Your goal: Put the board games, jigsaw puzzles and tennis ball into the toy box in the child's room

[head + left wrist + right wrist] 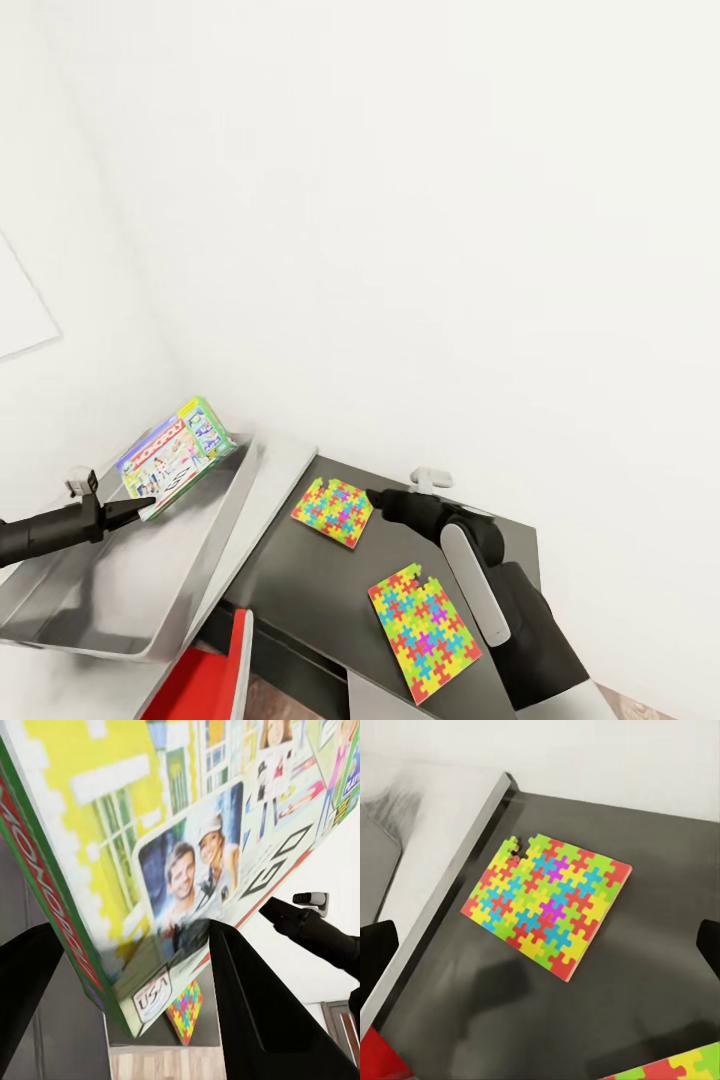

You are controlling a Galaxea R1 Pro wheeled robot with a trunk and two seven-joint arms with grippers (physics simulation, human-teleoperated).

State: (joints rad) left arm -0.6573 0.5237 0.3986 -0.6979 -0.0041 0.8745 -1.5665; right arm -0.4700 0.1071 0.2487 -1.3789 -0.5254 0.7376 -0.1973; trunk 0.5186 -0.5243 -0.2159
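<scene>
My left gripper (143, 508) is shut on the lower edge of a large board game (176, 456) with green-yellow edges, held tilted above the far end of the grey toy box (100, 590). In the left wrist view its printed lid (187, 832) sits between the two fingers (255, 1005). Two jigsaw puzzles lie flat on the dark table (300, 590): one (335, 512) near the toy box, the other (422, 617) closer to me. My right gripper (380, 498) hovers open just beside the nearer-to-box puzzle (547, 904), with nothing between its fingers (375, 952).
A white wall rises right behind the table. A red object (205, 680) stands below the table's front edge by the toy box. The pale desk top (285, 465) runs between the toy box and the dark section.
</scene>
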